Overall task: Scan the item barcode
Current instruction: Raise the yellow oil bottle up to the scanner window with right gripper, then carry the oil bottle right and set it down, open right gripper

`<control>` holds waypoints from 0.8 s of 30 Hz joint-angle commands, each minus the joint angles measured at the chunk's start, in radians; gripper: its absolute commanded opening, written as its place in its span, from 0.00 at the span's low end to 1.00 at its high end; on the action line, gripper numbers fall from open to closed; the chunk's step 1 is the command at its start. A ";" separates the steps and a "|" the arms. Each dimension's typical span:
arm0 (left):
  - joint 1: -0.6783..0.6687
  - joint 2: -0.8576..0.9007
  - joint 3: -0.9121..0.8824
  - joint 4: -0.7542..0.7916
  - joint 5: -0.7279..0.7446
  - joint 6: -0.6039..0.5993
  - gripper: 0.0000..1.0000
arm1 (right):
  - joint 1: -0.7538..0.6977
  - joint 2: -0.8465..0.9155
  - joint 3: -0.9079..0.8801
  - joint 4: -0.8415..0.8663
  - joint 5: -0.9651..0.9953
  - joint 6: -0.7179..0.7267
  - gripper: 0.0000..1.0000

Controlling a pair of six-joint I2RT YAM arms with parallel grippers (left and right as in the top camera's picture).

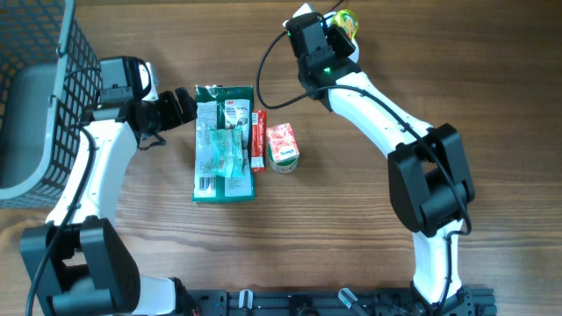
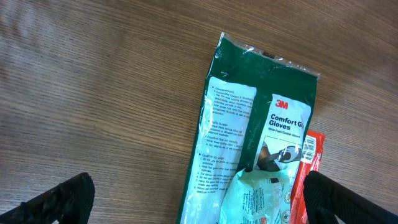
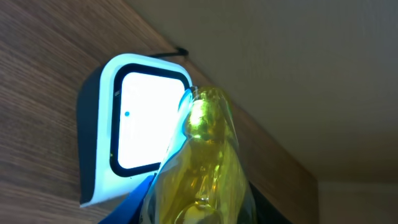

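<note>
1. Right arm: reaches to the 12 o'clock edge of the table (image 1: pixel 158 237). The right gripper (image 1: pixel 338 28) is clenched on the yellow packet (image 1: pixel 349 21), a clear, yellow-tinted wrapper.
2. Task item position: in the right wrist view the yellow packet rises from the bottom centre of the frame. Its upper end overlaps the 3 o'clock edge of the scanner (image 3: pixel 140 121). The scanner window is lit white inside a dark frame and a pale housing. No barcode can be made out on the packet.
3. Left arm: sits at the 9 o'clock side of the table. The left gripper (image 1: pixel 186 105) is released, jaws spread wide and holding nothing. It is just beside the 9 o'clock edge of the glove package (image 1: pixel 224 145), near the package's top corner.
4. Other items: the green glove package lies flat at table centre. A slim red packet (image 1: pixel 257 140) lies along its 3 o'clock edge. A small carton (image 1: pixel 283 147) sits just beside the red packet, at 3 o'clock.
5. A dark mesh basket (image 1: pixel 83 53) occupies the 10 o'clock corner.
</note>
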State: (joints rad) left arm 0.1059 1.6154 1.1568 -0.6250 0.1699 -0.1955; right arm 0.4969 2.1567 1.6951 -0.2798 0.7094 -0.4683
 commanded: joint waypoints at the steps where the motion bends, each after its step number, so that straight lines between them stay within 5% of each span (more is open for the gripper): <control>1: 0.009 -0.011 0.013 0.003 -0.007 0.009 1.00 | 0.005 -0.096 -0.001 -0.066 -0.007 0.048 0.04; 10: 0.009 -0.011 0.013 0.004 -0.007 0.009 1.00 | -0.173 -0.479 -0.002 -0.700 -0.419 0.586 0.11; 14: 0.009 -0.011 0.013 0.003 -0.007 0.009 1.00 | -0.351 -0.486 -0.008 -0.885 -0.675 0.613 0.11; 24: 0.009 -0.011 0.013 0.003 -0.007 0.009 1.00 | -0.617 -0.485 -0.323 -0.802 -0.713 0.677 0.16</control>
State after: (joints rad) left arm 0.1059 1.6154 1.1568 -0.6247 0.1699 -0.1955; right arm -0.0784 1.6703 1.4464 -1.1057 0.0185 0.1719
